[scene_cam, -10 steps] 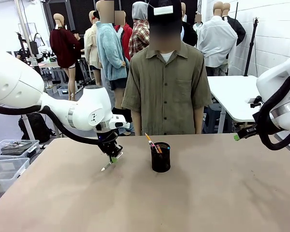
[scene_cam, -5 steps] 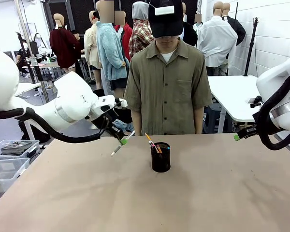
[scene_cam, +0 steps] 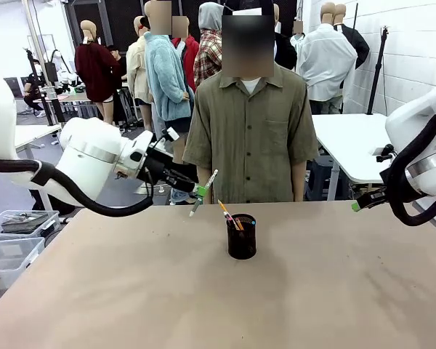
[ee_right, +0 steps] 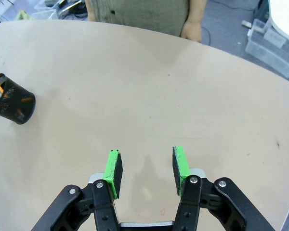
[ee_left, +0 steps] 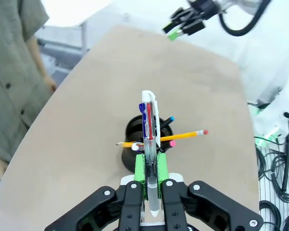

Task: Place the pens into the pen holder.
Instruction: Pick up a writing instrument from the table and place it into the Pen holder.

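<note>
Left gripper [scene_cam: 199, 191]: my jaws are clamped on the silver-white pen [scene_cam: 203, 192], which tilts in the air.
What changed: a second ago I had this pen low at the table, well left of the pen holder [scene_cam: 241, 236]; now it is lifted and carried to just left of the cup, above rim height.
Pen holder: mid-table, already holding an orange pencil [ee_left: 183, 136] and other pens (a blue tip and a pink tip show).
Right gripper [ee_right: 146, 169]: parked at my right, pads partly apart, nothing between them.
Meaning: pickup looks done; aligning over the cup and dropping the pen remain.
</note>
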